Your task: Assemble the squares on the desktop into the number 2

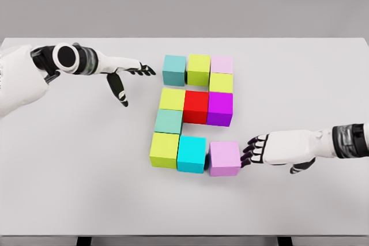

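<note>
One small gap separates the lilac cube (224, 158) from the cyan cube (191, 153); the right hand (271, 149), fingertips against it, grasping nothing, should nudge leftward squarely. Left hand (125, 74) hovers spread.

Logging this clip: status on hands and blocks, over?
Right hand open, fingertips at the lilac cube. Left hand open, hovering clear. Gap remains beside the cyan cube. Nothing obstructing.
</note>
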Robot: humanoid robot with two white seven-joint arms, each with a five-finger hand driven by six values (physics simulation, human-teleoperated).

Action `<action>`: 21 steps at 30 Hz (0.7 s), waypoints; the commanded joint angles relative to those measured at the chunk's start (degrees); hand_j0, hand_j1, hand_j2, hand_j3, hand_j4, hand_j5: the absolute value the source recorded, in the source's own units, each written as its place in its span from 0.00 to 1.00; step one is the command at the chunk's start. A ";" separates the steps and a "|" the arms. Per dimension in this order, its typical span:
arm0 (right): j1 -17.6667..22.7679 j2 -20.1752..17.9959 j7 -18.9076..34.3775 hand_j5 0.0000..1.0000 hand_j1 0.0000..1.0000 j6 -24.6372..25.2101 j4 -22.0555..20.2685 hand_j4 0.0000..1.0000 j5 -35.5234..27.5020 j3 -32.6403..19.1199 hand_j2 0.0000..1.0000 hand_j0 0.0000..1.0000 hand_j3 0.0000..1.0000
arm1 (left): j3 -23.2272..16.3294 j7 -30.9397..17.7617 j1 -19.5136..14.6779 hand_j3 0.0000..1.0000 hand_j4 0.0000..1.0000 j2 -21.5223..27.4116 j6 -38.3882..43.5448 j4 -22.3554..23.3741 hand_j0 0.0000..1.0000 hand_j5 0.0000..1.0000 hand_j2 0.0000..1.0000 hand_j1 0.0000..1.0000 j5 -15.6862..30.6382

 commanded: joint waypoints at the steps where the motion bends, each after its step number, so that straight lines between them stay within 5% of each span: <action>1: 0.00 0.35 -0.02 1.00 1.00 0.12 -0.01 1.00 -0.27 0.13 1.00 1.00 1.00 | 0.05 0.01 -0.09 1.00 1.00 -0.79 -0.01 0.14 1.00 1.00 1.00 1.00 -0.08; 21: -0.18 -0.27 -0.02 1.00 1.00 0.12 0.07 1.00 -0.27 0.40 1.00 1.00 1.00 | 0.22 0.47 -0.35 1.00 1.00 -3.87 0.08 1.81 1.00 1.00 1.00 1.00 -0.17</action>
